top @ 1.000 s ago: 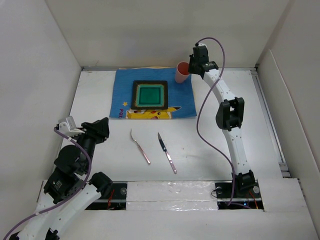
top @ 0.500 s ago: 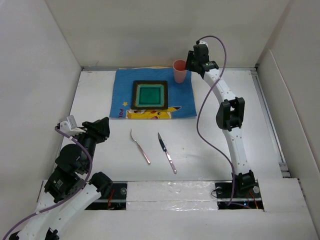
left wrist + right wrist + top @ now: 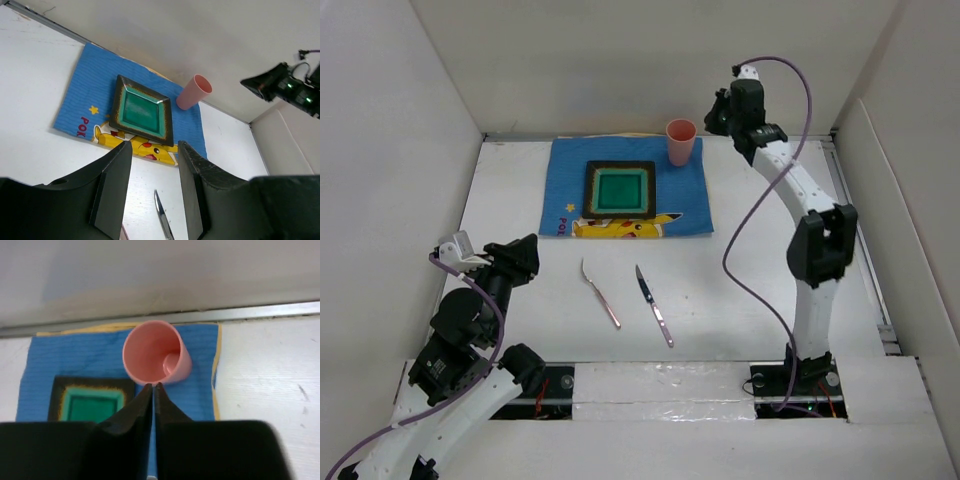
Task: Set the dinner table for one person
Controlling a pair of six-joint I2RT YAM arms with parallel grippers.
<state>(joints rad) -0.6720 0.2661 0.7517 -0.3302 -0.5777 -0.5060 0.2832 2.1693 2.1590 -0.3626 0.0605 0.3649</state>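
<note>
The white dinner table (image 3: pixel 750 280) carries a blue placemat (image 3: pixel 560 180) with a green square plate (image 3: pixel 620 189) in its middle. A pink cup (image 3: pixel 680 141) stands upright on the mat's back right corner. Nearer the arms, a fork (image 3: pixel 600 293) and a knife (image 3: pixel 654 305) lie side by side on the bare board. My right gripper (image 3: pixel 718 118) hangs right of the cup and apart from it. In the right wrist view its jaws (image 3: pixel 152 386) are shut with nothing between them, and the cup (image 3: pixel 156 352) is just beyond. My left gripper (image 3: pixel 154 146) stands open and empty at the near left.
White walls enclose the board on the left, back and right. A metal rail (image 3: pixel 855 230) runs along the right edge. The right arm's purple cable (image 3: pixel 745 250) loops over the board's right half. My left arm (image 3: pixel 470 320) is folded over the near left corner.
My right gripper has drawn back up and to the right, still shut. The cup stays on the mat. The left arm has not moved.
</note>
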